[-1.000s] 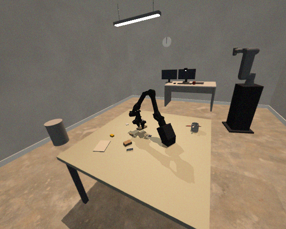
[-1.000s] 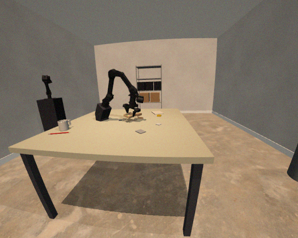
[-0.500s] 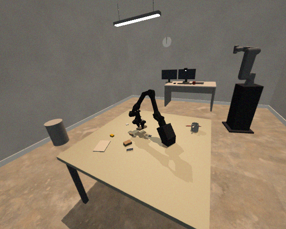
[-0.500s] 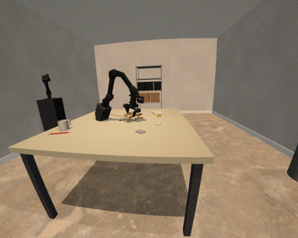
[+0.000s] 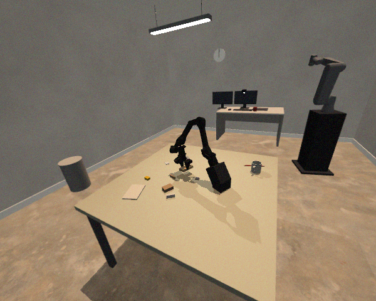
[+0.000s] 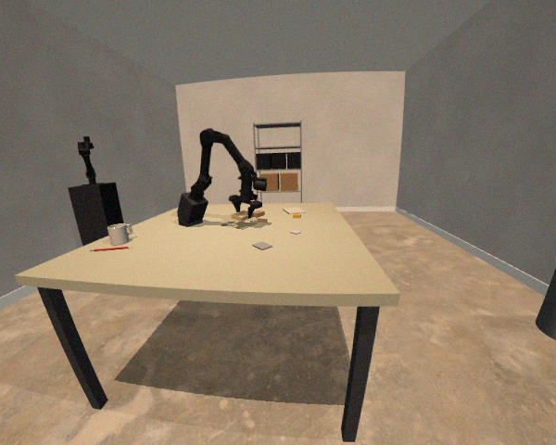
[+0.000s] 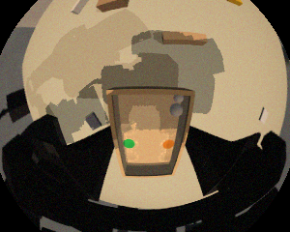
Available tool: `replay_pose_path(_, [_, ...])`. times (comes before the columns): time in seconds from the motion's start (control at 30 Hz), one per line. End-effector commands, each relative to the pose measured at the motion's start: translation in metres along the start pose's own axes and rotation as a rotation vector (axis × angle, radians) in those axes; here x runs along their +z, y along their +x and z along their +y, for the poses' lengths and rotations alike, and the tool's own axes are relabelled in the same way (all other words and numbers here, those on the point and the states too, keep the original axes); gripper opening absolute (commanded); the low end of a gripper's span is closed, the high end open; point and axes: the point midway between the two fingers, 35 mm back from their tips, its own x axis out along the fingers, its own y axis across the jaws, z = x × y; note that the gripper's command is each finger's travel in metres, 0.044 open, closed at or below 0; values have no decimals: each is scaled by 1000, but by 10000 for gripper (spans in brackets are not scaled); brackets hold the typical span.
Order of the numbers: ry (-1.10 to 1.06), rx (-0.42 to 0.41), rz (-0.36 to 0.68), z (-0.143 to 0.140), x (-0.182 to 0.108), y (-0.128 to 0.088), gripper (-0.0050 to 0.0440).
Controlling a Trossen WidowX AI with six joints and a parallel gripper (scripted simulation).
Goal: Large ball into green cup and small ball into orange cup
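Note:
My gripper (image 7: 149,128) is shut on the wooden puzzle (image 7: 151,130), a small framed wooden tray under a clear cover, and holds it a little above the table. In the wrist view the green cup (image 7: 129,143) sits at the near left of the tray and the orange cup (image 7: 168,145) at the near right. Two grey balls (image 7: 178,107) lie close together in the far right corner, away from both cups; which is the larger I cannot tell. In the top and exterior views the gripper (image 5: 184,163) (image 6: 246,209) holds the puzzle (image 6: 247,214) near the table's middle, tilted.
A brown block (image 5: 167,187), a flat wooden piece (image 7: 184,38), a yellow piece (image 5: 146,177), a white sheet (image 5: 133,191) and small grey tiles (image 6: 261,246) lie around. A mug (image 5: 255,167) and red pencil (image 6: 108,248) lie beyond the arm's base (image 5: 219,176).

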Motion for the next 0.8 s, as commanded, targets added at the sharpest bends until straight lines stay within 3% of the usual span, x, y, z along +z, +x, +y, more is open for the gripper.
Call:
replay_pose_path(0.0, [1,-37,-1,3,-1,0,0])
replay_pose_path(0.4, [2,-186,-15,7,-1,0,0])
replay_pose_path(0.77, [3,-195,-16,7,-1,0,0])
